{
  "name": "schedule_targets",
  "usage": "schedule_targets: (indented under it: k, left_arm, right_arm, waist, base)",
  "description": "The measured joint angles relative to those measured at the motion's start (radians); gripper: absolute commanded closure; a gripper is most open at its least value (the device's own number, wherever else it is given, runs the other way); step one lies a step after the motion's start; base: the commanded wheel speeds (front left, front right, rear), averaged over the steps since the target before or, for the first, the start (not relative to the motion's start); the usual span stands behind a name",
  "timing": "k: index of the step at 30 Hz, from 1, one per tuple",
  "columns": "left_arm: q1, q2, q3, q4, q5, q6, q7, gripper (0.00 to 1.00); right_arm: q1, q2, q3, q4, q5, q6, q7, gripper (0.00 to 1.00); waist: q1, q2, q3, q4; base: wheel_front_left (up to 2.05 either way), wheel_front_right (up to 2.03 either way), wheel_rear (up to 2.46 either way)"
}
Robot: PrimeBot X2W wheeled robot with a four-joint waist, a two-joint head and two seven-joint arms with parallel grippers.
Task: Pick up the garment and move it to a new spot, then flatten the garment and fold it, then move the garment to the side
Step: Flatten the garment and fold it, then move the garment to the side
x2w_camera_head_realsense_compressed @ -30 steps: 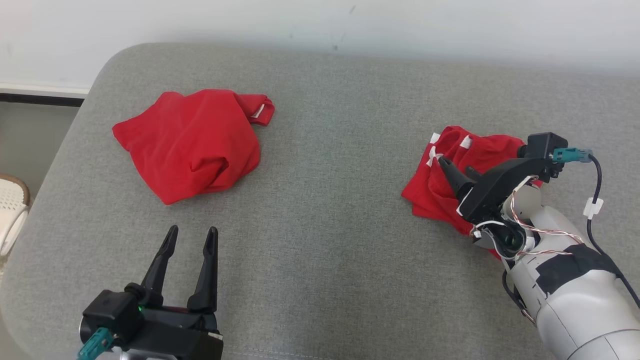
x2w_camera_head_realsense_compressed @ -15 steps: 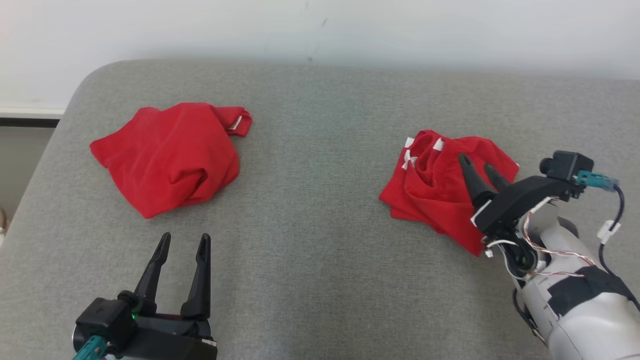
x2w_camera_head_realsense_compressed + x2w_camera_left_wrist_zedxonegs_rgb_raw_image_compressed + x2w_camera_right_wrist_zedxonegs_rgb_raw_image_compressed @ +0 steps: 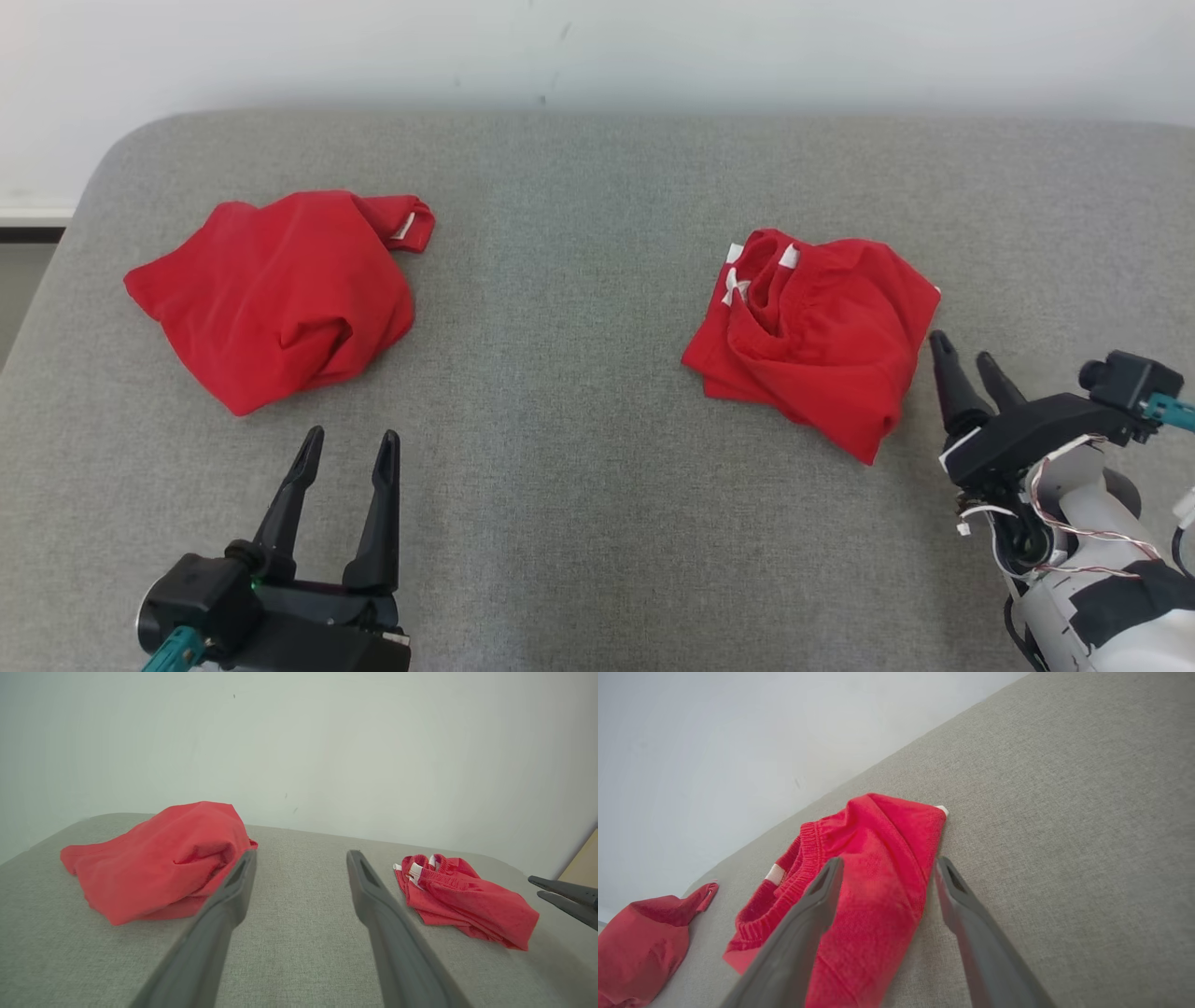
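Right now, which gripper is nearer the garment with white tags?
Right. The right gripper is just beside the garment with white tags; the left gripper is well away on its other side.

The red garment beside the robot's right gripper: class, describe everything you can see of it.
The red garment looks like soft knit cloth with a gathered elastic waistband and small white tabs. It lies loosely folded and rumpled on the grey cushion. Nothing grips it; the open right gripper sits just off its right edge.
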Motion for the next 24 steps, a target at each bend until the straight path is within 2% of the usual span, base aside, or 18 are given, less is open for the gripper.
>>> schedule_targets:
  k: [8, 18, 24]
  left_arm:
    - [-0.012, 0.005, -0.009, -0.003, 0.001, -0.007, 0.000, 0.00]
    - [-0.037, 0.013, -0.008, 0.003, 0.001, -0.007, 0.000, 0.00]
    - [-0.039, 0.014, -0.009, 0.007, 0.001, -0.008, 0.000, 0.00]
  right_arm:
    - [-0.001, 0.004, -0.068, 0.051, 0.072, -0.016, 0.000, 0.00]
    - [-0.063, 0.065, -0.132, 0.126, 0.182, -0.017, 0.049, 0.00]
    - [-0.094, 0.078, -0.149, 0.178, 0.203, -0.044, 0.081, 0.00]
  waist:
    - [0.0001, 0.0001, 0.040, 0.017]
    - [0.0001, 0.0000, 0.071, 0.058]
    - [0.0000, 0.0000, 0.077, 0.069]
  base:
    - [0.00, 0.00, 0.00]
    - [0.00, 0.00, 0.00]
    - [0.00, 0.00, 0.00]
